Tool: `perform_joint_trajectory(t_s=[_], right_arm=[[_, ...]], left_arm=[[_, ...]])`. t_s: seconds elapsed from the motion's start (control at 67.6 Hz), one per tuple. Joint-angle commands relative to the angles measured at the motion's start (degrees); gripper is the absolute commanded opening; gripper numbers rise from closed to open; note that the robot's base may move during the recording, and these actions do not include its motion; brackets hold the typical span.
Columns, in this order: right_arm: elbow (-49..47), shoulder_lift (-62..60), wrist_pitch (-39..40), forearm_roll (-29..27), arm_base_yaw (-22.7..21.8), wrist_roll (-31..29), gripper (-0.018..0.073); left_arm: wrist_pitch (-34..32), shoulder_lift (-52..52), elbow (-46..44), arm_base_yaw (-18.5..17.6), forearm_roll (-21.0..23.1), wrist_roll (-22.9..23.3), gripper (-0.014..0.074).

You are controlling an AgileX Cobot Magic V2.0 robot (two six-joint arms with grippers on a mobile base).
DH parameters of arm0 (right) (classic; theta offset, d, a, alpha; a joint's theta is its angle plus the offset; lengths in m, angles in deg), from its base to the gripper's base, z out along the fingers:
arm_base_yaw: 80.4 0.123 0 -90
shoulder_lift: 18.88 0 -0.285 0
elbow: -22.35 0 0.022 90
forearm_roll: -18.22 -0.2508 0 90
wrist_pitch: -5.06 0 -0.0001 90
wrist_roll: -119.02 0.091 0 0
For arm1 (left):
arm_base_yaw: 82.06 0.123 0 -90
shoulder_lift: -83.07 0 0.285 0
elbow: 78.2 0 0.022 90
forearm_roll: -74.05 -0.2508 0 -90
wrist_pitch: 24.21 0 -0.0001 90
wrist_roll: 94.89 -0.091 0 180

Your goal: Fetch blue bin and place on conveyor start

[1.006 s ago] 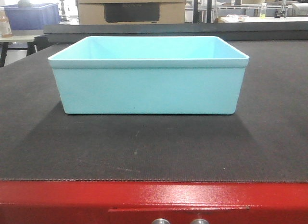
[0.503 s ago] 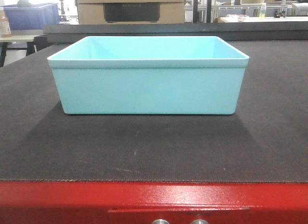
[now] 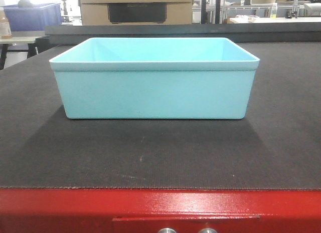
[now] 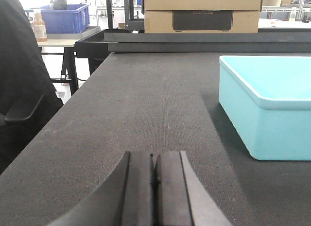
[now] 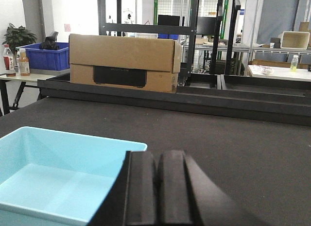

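You are viewing one blue bin (image 3: 154,90), sitting upright and empty on the conveyor start (image 3: 150,153), set back from its red front edge (image 3: 160,205). Left gripper (image 4: 154,187) is hovering beside it, pads pressed together on nothing. Right gripper (image 5: 156,187) is likewise closed, empty, at the bin's right rim.

1. The bin (image 3: 154,77) sits upright on the conveyor belt (image 3: 160,153), set back from the belt's front edge (image 3: 160,205).
2. Behind the bin, past the belt's far end, stands a cardboard box (image 3: 136,7).
3. Left of the bin, over the belt, is the left end effector (image 4: 154,187).
4. Right of the bin is the right end effector (image 5: 158,187).
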Motion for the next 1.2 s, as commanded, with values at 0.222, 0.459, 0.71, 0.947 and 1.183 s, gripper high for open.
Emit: perform_joint_trajectory(t_s=[0.222, 0.459, 0.71, 0.947, 1.183], right_arm=[[1.03, -2.93, -4.19, -5.64, -4.01, -4.59, -0.0162], [13.12, -13.59, -4.07, -6.37, -10.87, -4.94, -0.0162], [26.15, -24.69, -1.53, -6.37, -10.87, -4.94, -0.0162], [26.15, -24.69, -2.35, -6.22, -10.87, -4.94, -0.0162], [26.15, -24.69, -2.07, -6.22, -10.87, -4.94, -0.0162]], left_arm=[[-1.37, -0.33, -0.07, -0.36, -0.03, -0.22, -0.0111], [-1.37, -0.33, -0.07, -0.36, -0.03, -0.22, -0.0111], [-1.37, -0.33, -0.07, -0.36, -0.03, -0.22, -0.0111], [-1.37, -0.33, -0.07, -0.36, -0.03, -0.22, -0.0111], [-1.37, -0.33, -0.07, -0.36, -0.03, -0.22, -0.0111]])
